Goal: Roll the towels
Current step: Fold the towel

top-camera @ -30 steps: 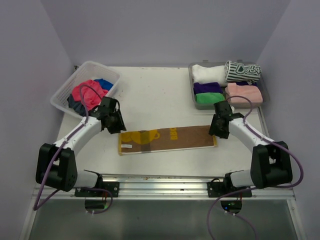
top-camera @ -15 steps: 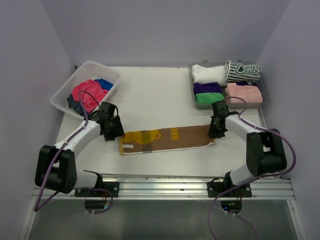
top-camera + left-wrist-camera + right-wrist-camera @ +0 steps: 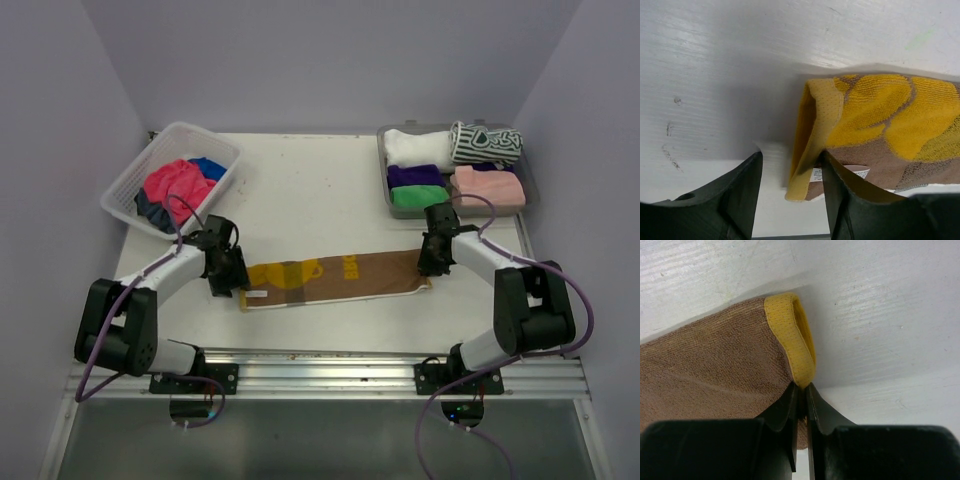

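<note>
From above, the yellow-and-brown towel (image 3: pixel 335 278) is lying as a long strip on the table (image 3: pixel 320 190) between both arms. Only the right wrist view is showing the right gripper (image 3: pixel 801 392) pinching its yellow hem tight. The left wrist view is showing the left gripper (image 3: pixel 790 172) with jaws apart around the opposite end.

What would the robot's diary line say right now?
left tool: open around towel end | right tool: shut on other end | towel: not rolled yet

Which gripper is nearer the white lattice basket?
Left. The left gripper sits just near-side of the white lattice basket, at the yellow-and-brown towel's left end; the right gripper pinches the opposite end.
</note>
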